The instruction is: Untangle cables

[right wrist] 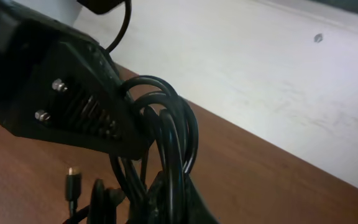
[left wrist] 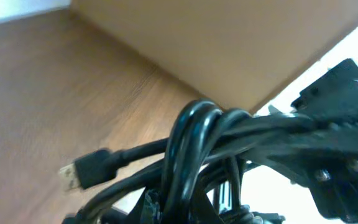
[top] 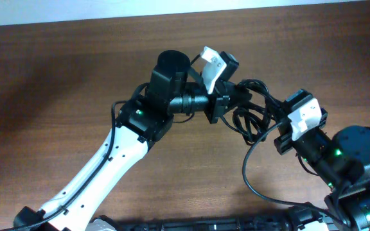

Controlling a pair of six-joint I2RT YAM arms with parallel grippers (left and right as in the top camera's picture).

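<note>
A bunch of thin black cables (top: 254, 115) hangs above the brown table between my two grippers. My left gripper (top: 230, 102) is shut on the bunch's left side. In the left wrist view the cables (left wrist: 197, 137) loop over its jaws, and a USB plug (left wrist: 82, 171) sticks out to the left. From the right, my right gripper (top: 276, 131) is shut on the same bunch. The right wrist view shows the cables (right wrist: 173, 130) rising in loops from its jaws, close to the left gripper's black body (right wrist: 61, 93). A small plug (right wrist: 72, 180) dangles at the left.
The right arm's own cable loops down from its gripper toward the table's front edge. A pale wall (right wrist: 260, 81) runs along the table's far side. The two arms' heads nearly touch over the table's middle right.
</note>
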